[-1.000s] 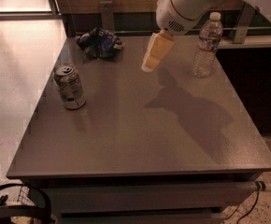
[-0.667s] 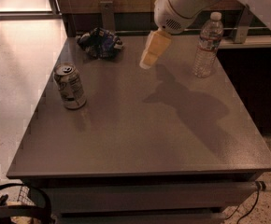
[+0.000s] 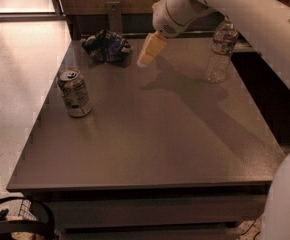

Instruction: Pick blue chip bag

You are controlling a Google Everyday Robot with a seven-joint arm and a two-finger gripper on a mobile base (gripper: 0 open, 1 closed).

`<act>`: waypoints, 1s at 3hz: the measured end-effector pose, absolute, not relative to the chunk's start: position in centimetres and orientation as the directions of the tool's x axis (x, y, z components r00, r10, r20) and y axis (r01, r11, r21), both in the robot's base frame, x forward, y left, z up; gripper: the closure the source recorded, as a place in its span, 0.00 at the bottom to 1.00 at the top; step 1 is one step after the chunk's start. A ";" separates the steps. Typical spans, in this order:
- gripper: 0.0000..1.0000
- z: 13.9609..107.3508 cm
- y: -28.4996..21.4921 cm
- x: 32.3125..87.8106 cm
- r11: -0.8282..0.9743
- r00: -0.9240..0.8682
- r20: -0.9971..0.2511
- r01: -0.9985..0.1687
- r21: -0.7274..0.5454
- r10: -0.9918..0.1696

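The blue chip bag [image 3: 106,46] lies crumpled at the far left of the grey table [image 3: 150,134], dark blue foil with pale markings. My gripper [image 3: 148,55] hangs above the far middle of the table, just right of the bag and apart from it, its pale yellow fingers pointing down and to the left. It holds nothing that I can see. My white arm comes in from the upper right.
A silver drink can [image 3: 74,92] stands upright near the table's left edge. A clear plastic water bottle [image 3: 220,51] stands at the far right. A dark counter and wall run behind the table. A black wire basket stands on the floor at the lower left.
My gripper has moved left across the far part of the table, closer to the blue chip bag. The bag, can and bottle have not moved.
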State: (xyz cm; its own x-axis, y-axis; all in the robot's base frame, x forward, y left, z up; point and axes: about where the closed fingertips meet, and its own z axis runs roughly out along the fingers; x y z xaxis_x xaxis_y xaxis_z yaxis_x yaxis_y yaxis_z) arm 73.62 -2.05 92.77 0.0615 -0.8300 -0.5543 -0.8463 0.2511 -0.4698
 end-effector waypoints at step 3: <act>0.00 88.0 4.1 80.9 0.281 0.125 -0.739 -0.873 -0.400 -0.662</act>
State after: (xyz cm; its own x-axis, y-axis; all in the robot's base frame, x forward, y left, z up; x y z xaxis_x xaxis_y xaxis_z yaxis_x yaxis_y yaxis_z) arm 80.93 4.08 88.00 0.1251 -0.6621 -0.7389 -0.8725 0.2811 -0.3996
